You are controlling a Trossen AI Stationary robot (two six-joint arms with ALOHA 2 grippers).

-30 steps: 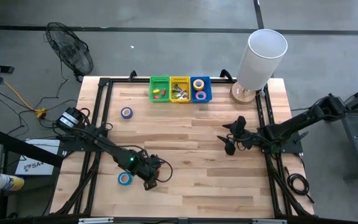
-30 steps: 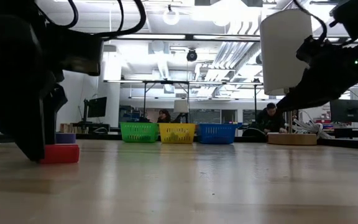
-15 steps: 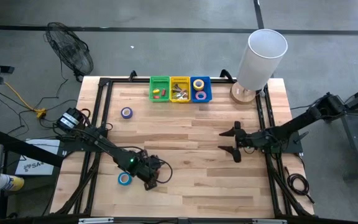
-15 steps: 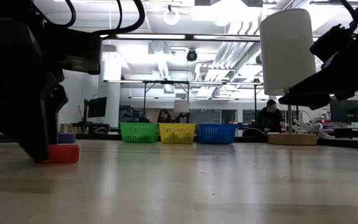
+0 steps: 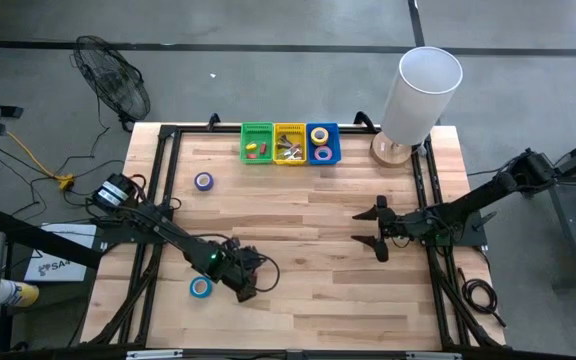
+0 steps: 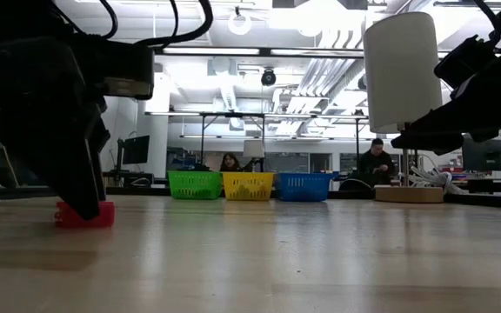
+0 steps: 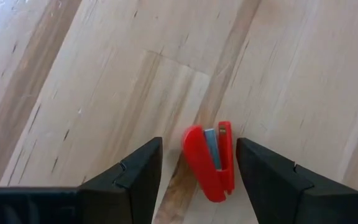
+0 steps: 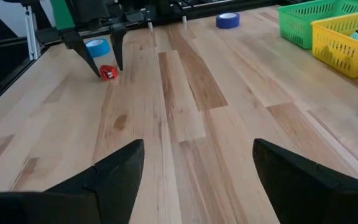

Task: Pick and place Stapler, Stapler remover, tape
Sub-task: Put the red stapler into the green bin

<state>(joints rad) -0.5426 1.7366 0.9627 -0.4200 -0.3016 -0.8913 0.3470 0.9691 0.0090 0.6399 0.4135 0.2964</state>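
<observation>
A small red stapler (image 7: 210, 163) lies flat on the wooden table, near the table's near-left part (image 5: 249, 291). My left gripper (image 7: 196, 152) is open and points down over it. One finger stands on each side of the stapler, and a gap shows at both. In the low view its dark fingers (image 6: 81, 187) stand in front of the stapler (image 6: 90, 215). A blue tape roll (image 5: 200, 287) lies flat just left of that gripper. A dark blue roll (image 5: 203, 181) lies farther back. My right gripper (image 5: 380, 229) hovers open at mid-right, over bare wood (image 8: 197, 149).
Green (image 5: 257, 142), yellow (image 5: 289, 143) and blue (image 5: 321, 143) baskets line the far edge, and the blue one holds tape rolls. A tall white cylinder (image 5: 423, 90) stands on a wooden base at the far-right corner. Bare wood lies between the arms. People sit beyond the table.
My left gripper has shifted a little sideways over the red stapler, so its fingers now stand around it; the stapler has stayed put. My right gripper has moved slightly toward the table's near edge and turned about its wrist, then held still.
</observation>
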